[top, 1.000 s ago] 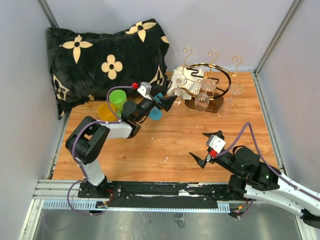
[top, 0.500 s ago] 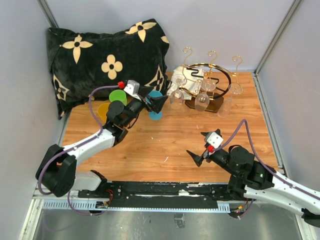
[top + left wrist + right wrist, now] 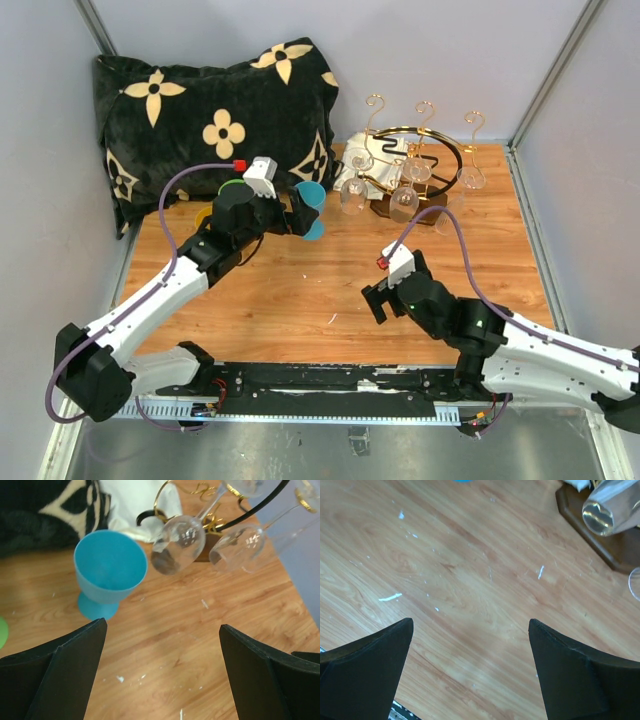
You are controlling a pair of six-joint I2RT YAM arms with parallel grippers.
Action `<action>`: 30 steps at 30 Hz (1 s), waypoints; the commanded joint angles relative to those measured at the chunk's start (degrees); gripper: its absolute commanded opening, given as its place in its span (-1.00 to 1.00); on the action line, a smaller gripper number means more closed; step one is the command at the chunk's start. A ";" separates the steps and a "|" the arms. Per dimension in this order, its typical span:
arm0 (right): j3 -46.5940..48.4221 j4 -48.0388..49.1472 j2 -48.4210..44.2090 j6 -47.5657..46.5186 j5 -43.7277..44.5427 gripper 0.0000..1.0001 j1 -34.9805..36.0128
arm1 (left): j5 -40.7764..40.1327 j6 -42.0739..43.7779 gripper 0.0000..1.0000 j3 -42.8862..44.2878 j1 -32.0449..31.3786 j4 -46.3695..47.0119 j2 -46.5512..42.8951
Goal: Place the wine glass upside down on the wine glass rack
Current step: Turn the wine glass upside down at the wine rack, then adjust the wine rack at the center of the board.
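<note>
At the far left a black pillow (image 3: 200, 115) with cream flowers leans into the back corner. In front of it stand a yellow cup (image 3: 203, 216) and a green cup (image 3: 229, 184), both partly hidden by the left arm. The left gripper (image 3: 302, 216) hovers over the wooden table (image 3: 300, 290) with its jaws spread wide and nothing between them. Its wrist view looks down on the blue cup (image 3: 109, 570), which stands upright just ahead of the fingers.

Right of the blue cup lies a white cloth (image 3: 350, 176), and beside it stands the wine glass rack (image 3: 420, 150) – gold wire, black ring, dark wooden base – near the back edge, right of centre. Clear wine glasses (image 3: 178, 542) hang from it bowl-down (two are plain from above; a fainter one shows beside the base, and I cannot tell whether it hangs or rests).

In front of the rack and well apart from it, the right gripper (image 3: 375, 302) is over bare wood – jaws wide apart, holding nothing.
</note>
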 commanded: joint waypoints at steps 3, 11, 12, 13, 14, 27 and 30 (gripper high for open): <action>5.10 -12.14 6.64 11.19 3.07 0.96 -0.43 | -6.08 -1.47 0.99 4.96 -0.03 -22.64 0.41; 7.49 -15.82 7.94 11.89 5.54 0.97 -0.43 | -12.55 -6.61 0.99 7.59 -0.03 -33.59 5.13; 7.17 -14.78 7.43 11.33 4.83 0.96 -0.43 | -12.36 -6.89 0.99 7.42 -0.03 -33.60 5.57; 6.67 -13.67 6.83 10.78 4.06 0.97 -0.43 | -11.78 -6.77 0.99 7.20 -0.01 -33.38 5.80; 6.23 -12.73 6.22 10.86 3.50 0.97 -0.43 | -11.26 -6.51 0.99 6.94 -0.03 -33.12 5.84; 0.56 -5.33 -2.36 8.15 6.54 0.97 -2.86 | -17.26 -1.00 0.99 8.37 -0.03 -28.12 -0.97; -0.10 -5.37 -4.83 9.84 0.02 0.96 -10.72 | -18.07 0.68 0.99 8.91 -0.03 -27.58 -2.09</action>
